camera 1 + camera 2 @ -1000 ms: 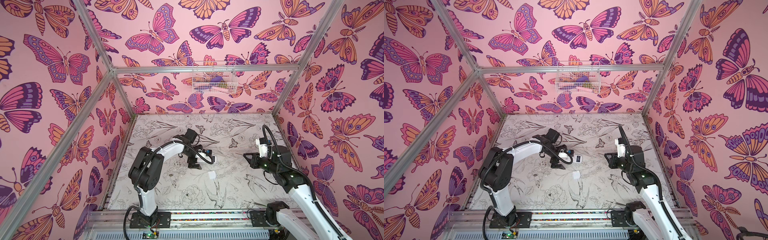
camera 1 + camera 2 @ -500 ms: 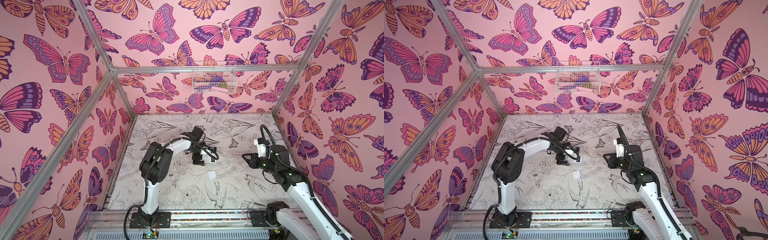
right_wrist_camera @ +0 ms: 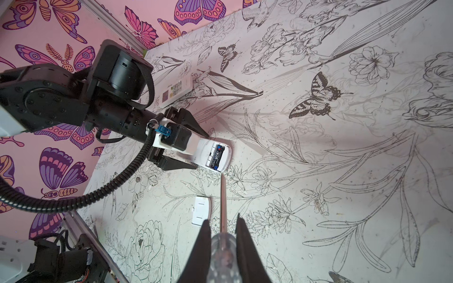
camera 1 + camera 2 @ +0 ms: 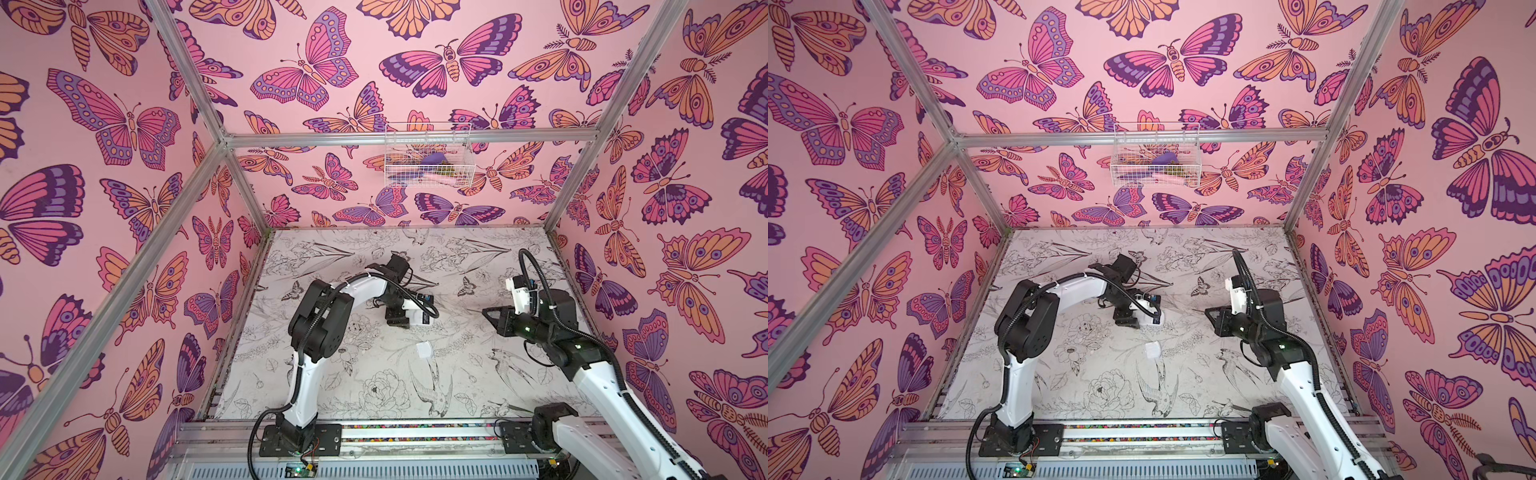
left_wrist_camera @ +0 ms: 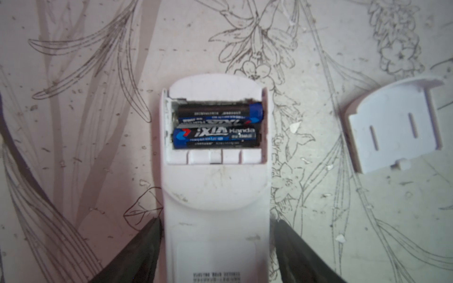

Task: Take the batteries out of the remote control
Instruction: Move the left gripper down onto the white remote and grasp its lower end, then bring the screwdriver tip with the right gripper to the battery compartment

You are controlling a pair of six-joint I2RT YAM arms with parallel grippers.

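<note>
Two black-and-blue cylindrical batteries (image 5: 215,140) lie side by side in the open compartment of a white plastic remote control (image 5: 215,196). The remote rests back-up on the white table surface (image 5: 73,152) printed with line-drawn flowers. The left gripper (image 5: 217,221) straddles the remote's body, one dark finger hard by each long side; whether they pinch it cannot be told. The right gripper (image 3: 221,218), well apart from the remote in both top views, is clamped on the clear plastic handle of a long thin metal rod tool (image 3: 223,196), whose tip points toward the remote's open end. A small white rectangular cover plate (image 5: 392,122) lies inner side up on the table, near the remote but apart from it. A second white remote (image 3: 176,92), buttons up, lies beyond the left arm.
</note>
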